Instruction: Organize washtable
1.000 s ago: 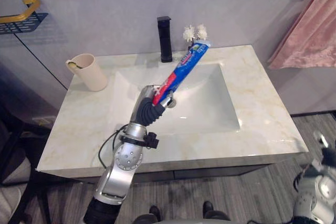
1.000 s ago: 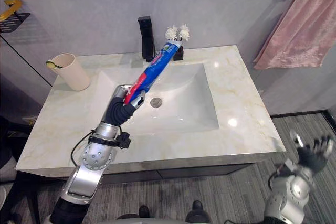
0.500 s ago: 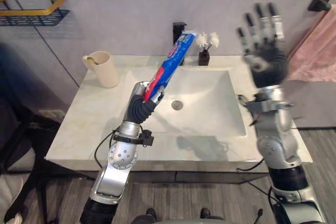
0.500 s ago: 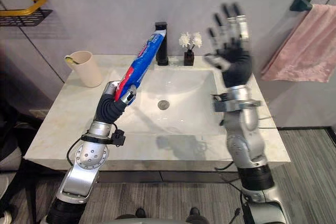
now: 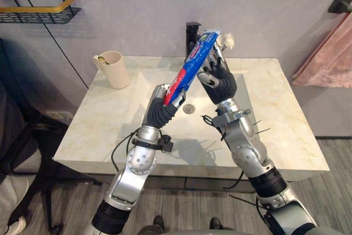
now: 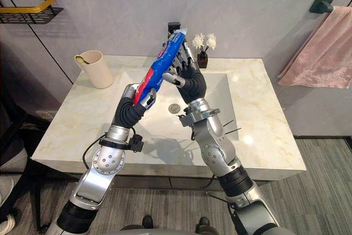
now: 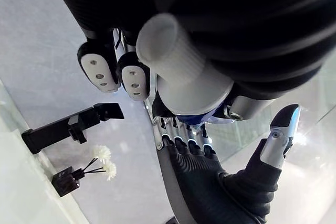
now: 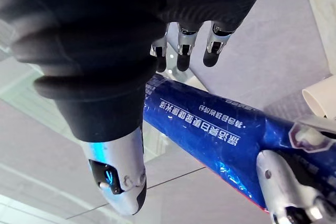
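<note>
In the head views we hold the toothpaste tube (image 5: 195, 64) raised over the sink (image 6: 220, 94), its cap end in our left hand (image 5: 168, 98) and our right hand (image 5: 220, 81) beside its upper part. The cup (image 5: 115, 70) stands on the table (image 5: 286, 114). The left wrist view shows fingers (image 7: 97, 69) clenched round the cap end. The right wrist view shows fingers released, straight along the tube. We judge the tube not yet put away.

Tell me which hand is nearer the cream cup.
Left. The left hand, gripping the toothpaste tube low, is right of the cream cup; the right hand, open by the tube's upper end, is farther right.
</note>
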Motion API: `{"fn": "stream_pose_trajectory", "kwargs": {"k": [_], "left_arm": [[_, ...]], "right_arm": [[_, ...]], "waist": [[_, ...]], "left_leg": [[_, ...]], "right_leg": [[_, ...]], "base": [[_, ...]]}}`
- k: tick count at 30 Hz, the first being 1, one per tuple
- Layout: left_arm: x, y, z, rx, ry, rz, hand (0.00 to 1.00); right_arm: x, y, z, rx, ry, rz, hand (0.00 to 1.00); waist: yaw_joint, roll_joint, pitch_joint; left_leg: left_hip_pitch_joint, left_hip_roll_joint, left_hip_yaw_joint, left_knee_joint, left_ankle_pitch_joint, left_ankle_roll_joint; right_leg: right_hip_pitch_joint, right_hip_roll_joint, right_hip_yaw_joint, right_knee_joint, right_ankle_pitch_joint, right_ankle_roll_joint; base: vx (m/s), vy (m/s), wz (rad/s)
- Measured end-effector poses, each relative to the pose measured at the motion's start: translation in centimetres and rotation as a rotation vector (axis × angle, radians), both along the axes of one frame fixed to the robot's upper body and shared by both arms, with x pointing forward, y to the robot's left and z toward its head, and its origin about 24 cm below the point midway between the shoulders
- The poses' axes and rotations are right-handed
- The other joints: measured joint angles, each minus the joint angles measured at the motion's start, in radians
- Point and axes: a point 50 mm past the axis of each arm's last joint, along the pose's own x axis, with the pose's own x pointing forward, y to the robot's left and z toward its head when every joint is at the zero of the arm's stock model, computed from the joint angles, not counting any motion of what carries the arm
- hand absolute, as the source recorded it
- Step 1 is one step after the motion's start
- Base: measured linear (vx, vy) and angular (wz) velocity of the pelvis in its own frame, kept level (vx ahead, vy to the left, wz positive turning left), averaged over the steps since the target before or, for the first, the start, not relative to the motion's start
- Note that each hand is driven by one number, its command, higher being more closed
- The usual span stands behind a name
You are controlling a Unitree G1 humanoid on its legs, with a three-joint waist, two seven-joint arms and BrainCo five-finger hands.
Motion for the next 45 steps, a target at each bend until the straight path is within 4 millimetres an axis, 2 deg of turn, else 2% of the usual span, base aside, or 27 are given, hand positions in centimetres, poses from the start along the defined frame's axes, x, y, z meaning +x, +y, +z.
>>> {"fn": "stream_pose_trajectory", "kwargs": {"k": [7,11,19,27,29,38,45], "left_arm": [[0.1,-1.0,-0.7,0.029,0.020,-0.032,1.00],[0.2,-2.1,-1.0,0.061,0.023,-0.063,1.00],[0.5,-2.8,-1.6,0.098,0.033,-0.073,1.00],[1.3,-3.5,-2.1,0.235,-0.008,-0.067,1.00],[1.4,-3.3,-2.2,0.262,-0.012,-0.071,1.00],[0.9,-2.7,-4.0,0.314,0.037,-0.056,1.00],[0.7,-1.8,-4.6,0.361,0.040,-0.035,1.00]], "right_arm": [[0.6,1.3,-0.7,0.050,0.079,0.043,0.00],[0.9,1.8,-1.2,0.068,0.118,0.068,0.00],[1.0,2.6,-1.3,0.129,0.173,0.129,0.00],[1.6,1.6,-1.8,0.106,0.200,0.079,0.00],[1.5,1.6,-2.0,0.108,0.209,0.074,0.00],[0.7,1.6,-4.2,0.162,0.303,0.052,0.00],[0.4,2.1,-4.8,0.165,0.337,0.076,0.00]], "waist": [[0.000,0.002,-0.007],[0.000,0.015,-0.019],[-0.002,0.023,-0.033],[0.001,0.017,-0.038],[-0.006,0.017,-0.038],[-0.002,0.017,-0.038],[-0.002,0.017,-0.039]], "left_leg": [[0.002,-0.005,-0.004,-0.059,0.047,0.001],[0.009,-0.004,-0.005,-0.092,0.075,-0.001],[0.011,-0.003,-0.003,-0.092,0.078,-0.003],[-0.005,-0.001,-0.002,-0.092,0.080,-0.005],[-0.006,0.000,0.000,-0.090,0.080,-0.006],[0.011,0.000,0.003,-0.093,0.080,-0.007],[0.013,0.000,0.005,-0.096,0.083,-0.011]], "right_leg": [[-0.020,-0.001,-0.016,-0.004,0.007,-0.010],[-0.031,0.001,-0.017,-0.002,0.009,-0.010],[-0.033,0.002,-0.015,-0.004,0.011,-0.010],[-0.027,0.008,-0.011,-0.056,0.041,-0.012],[-0.020,0.010,-0.010,-0.064,0.046,-0.012],[-0.033,0.009,0.000,-0.030,0.034,-0.013],[-0.035,0.008,0.002,-0.029,0.028,-0.019]], "base": [[-0.08,-0.006,0.02],[-0.06,-0.020,0.00],[-0.01,-0.001,0.00],[0.00,-0.004,-0.01],[0.01,-0.015,-0.05],[-0.04,-0.004,-0.03],[-0.04,-0.002,-0.01]]}}
